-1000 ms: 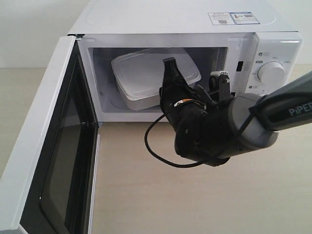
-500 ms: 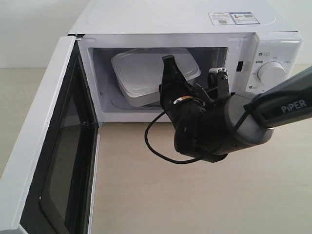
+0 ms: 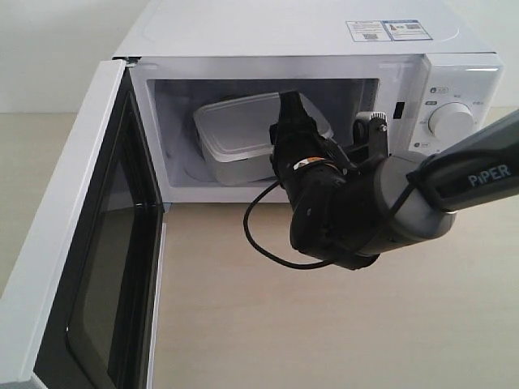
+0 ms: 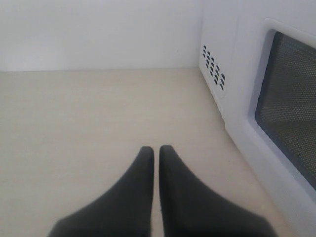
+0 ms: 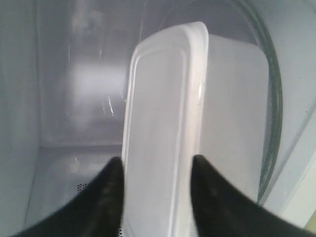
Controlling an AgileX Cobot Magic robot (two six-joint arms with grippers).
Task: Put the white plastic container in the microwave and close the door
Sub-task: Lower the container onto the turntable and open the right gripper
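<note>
The white container [image 3: 235, 130], lid on and facing up (contents hidden), sits inside the microwave [image 3: 284, 32] on the glass turntable [image 5: 274, 113]. Its long side runs away from the right end effector [image 5: 158, 159], deeper into the cavity. That end effector's fingers stand apart astride the near end; contact unclear. The door [image 3: 73, 243] hangs wide open. The left end effector [image 4: 155, 148], fingers together, hovers over the pale counter [image 3: 243, 324] beside the door, white wall [image 4: 98, 29] behind.

Your right end effector [image 5: 157, 165] reaches toward the far side, fingers spread apart; your left end effector [image 4: 154, 150] has its fingers together.
</note>
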